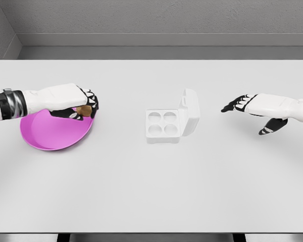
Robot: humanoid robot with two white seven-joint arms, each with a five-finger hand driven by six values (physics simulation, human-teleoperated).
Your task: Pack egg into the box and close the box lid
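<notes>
Our left hand [83, 107] curls its fingers around a brown egg [83, 110], held over the far right edge of the pink plate [45, 133] beneath it. Well to its right sits the white box [164, 125], four cups showing, lid [190, 111] standing open on the far side. To the right of the box, our right hand [242, 104] hovers with fingers spread, holding nothing.

No text, label, brand, number or sign can be read anywhere here. The white box [170, 121] and the pink plate [50, 135] look plain, though marks too small to show may escape this view.
</notes>
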